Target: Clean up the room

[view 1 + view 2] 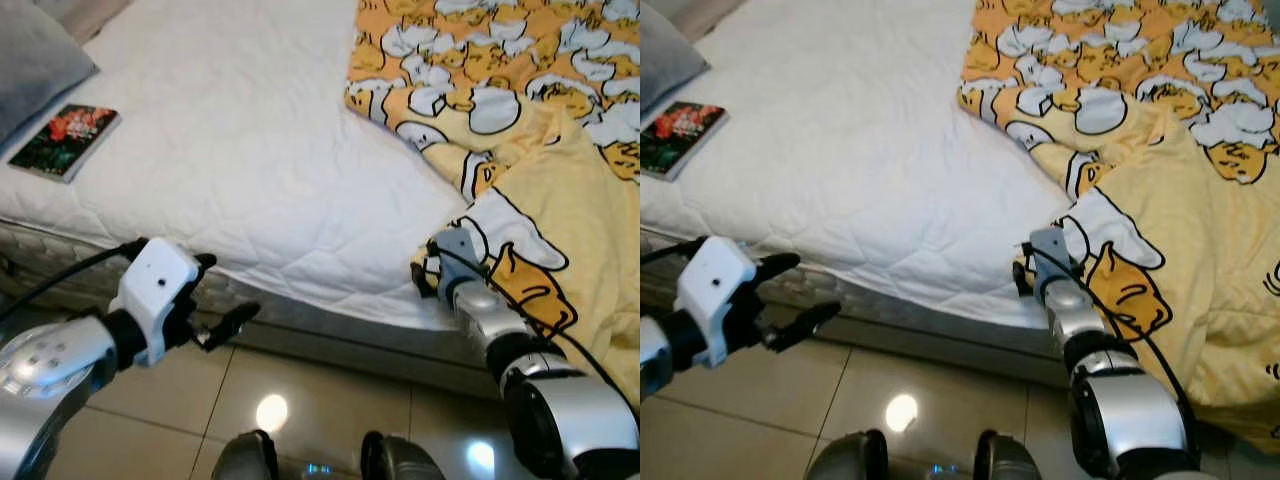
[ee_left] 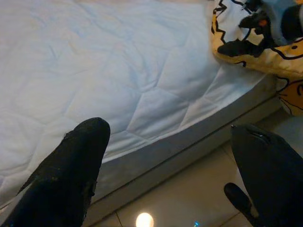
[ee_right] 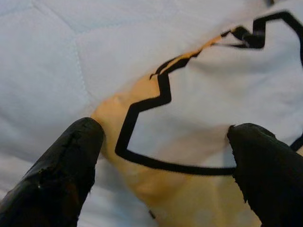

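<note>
— Right gripper [image 3: 161, 156] first: where is it?

— At the bed's near edge, its two black fingers [image 3: 61, 170] spread wide, one on each side of the corner of the yellow blanket [image 1: 560, 200]. They straddle the cloth and grip nothing.

— And the blanket itself?

— Rumpled over the right half of the white quilted mattress [image 1: 240, 150], cartoon print in orange, white and black, one side hanging off the bed toward the tiled floor [image 1: 300, 400].

— Left gripper [image 1: 225, 300]?

— Held low over the floor beside the mattress edge, well apart from the blanket. Jaws wide open, empty.

— Anything else on the bed?

— One book [image 1: 62, 140] with a dark flowered cover, near the far left, beside a grey pillow [image 1: 35, 60].
</note>
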`<state>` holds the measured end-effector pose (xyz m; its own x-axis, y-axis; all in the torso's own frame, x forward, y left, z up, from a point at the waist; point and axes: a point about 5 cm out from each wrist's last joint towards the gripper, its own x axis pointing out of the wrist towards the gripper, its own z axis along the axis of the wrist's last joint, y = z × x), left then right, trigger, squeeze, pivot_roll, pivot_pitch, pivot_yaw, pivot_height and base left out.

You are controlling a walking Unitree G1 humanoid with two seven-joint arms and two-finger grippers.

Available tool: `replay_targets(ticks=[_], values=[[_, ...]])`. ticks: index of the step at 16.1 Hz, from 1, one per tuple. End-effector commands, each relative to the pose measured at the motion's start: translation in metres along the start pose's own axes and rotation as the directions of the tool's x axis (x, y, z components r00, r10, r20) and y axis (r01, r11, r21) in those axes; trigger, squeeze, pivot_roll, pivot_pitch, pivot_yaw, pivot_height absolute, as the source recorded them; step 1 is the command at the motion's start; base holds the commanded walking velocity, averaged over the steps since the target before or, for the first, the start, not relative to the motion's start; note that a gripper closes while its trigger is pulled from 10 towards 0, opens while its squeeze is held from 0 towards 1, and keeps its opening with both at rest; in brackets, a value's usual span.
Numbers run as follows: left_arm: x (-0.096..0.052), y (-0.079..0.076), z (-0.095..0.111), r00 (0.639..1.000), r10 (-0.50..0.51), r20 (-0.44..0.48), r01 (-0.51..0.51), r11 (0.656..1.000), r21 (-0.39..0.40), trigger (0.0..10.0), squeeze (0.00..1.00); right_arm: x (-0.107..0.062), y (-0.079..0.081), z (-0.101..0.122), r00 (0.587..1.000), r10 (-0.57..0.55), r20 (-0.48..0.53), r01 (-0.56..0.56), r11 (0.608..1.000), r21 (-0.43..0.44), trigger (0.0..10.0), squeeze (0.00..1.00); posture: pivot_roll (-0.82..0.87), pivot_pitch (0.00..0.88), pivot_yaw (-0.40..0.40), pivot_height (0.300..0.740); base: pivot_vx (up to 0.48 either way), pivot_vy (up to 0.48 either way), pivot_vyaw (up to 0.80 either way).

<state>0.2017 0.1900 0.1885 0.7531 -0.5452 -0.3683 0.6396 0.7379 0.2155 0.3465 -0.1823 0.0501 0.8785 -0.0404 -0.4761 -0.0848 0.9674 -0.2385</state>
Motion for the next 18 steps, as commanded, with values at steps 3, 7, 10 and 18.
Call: replay_targets(ticks=[3, 7, 10, 18], values=[[-0.01, -0.006, 0.002, 1.0, -0.001, -0.013, 0.001, 1.0, -0.012, 10.0, 0.0, 0.0, -0.003, -0.003, 1.0, -0.009, -0.007, 0.009, 0.999, -0.05, 1.3, 0.0, 0.2, 0.228, 0.009, 0.74, 0.0, 0.0, 0.0], [-0.015, -0.011, 0.003, 0.999, -0.014, -0.028, 0.014, 1.0, -0.021, 10.0, 0.0, 0.0, -0.01, -0.002, 1.0, -0.028, -0.013, 0.027, 0.996, -0.081, 0.0, 0.0, 0.2, 0.22, 0.002, 0.74, 0.0, 0.0, 0.0], [-0.018, -0.012, 0.003, 0.999, -0.01, -0.036, 0.009, 0.999, -0.034, 10.0, 0.0, 0.0, -0.013, 0.001, 0.999, -0.033, -0.009, 0.032, 0.996, -0.085, 0.0, 0.0, 0.2, 0.222, -0.004, 0.74, 0.0, 0.0, 0.0], [-0.023, -0.014, 0.004, 0.999, -0.009, -0.052, 0.006, 0.999, -0.044, 10.0, 0.0, -0.001, -0.02, -0.001, 0.999, -0.037, -0.017, 0.035, 0.997, -0.074, 0.0, 0.0, 0.21, 0.228, -0.005, 0.74, 0.0, 0.0, 0.0]])
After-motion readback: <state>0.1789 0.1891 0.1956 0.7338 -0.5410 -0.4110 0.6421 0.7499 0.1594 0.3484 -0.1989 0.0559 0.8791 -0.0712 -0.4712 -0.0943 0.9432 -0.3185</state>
